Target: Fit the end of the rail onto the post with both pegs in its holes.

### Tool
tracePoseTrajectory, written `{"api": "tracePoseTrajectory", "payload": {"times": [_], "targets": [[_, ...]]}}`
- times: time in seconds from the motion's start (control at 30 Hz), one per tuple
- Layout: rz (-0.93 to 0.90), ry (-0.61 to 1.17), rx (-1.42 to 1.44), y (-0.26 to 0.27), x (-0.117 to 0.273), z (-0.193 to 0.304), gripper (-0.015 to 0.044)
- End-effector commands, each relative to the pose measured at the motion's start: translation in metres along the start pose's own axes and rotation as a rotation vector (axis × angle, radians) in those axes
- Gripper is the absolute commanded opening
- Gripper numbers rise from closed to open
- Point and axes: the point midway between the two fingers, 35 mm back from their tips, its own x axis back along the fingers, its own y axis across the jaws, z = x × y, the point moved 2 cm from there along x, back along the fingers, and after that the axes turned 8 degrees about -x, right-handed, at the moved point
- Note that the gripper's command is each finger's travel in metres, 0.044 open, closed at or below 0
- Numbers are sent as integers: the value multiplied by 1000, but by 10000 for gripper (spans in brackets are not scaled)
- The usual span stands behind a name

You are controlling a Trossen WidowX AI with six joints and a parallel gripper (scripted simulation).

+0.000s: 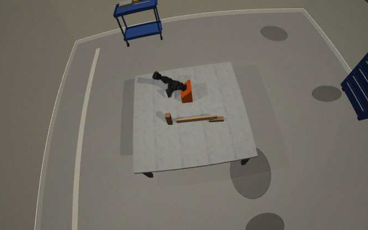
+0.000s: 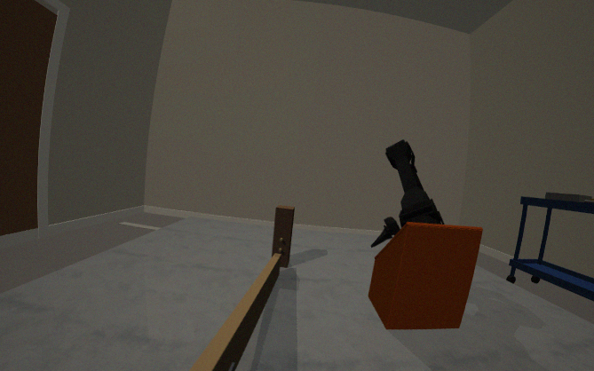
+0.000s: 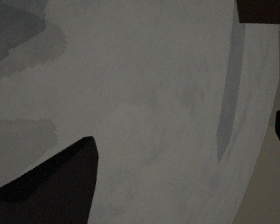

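Jaws wide and holding nothing, my gripper (image 1: pixel 169 92) hovers apart from the rail (image 1: pixel 196 119), lying lengthwise post (image 1: pixel 168 118) to footboard block (image 1: pixel 217 119).

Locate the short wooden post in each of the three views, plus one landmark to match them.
Top: post left of table centre, at the rail's left end.
Exterior: post upright mid-frame, two pegs facing the camera, rail end just below them.
Wrist: dark brown block at the upper right edge, probably the post.
Shared landmark: grey table.
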Motion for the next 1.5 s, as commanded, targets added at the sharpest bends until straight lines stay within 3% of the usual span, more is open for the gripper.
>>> {"api": "tracePoseTrajectory", "payload": {"times": [0.0,0.43,1.03,1.47], "targets": [[1,-3,3,0,0,0,426],[78,-218,433,-8,-23,-15,440],[309,-638,1563,-18,-70,8,440],[557,-815,2448,-69,-128,43,440]]}}
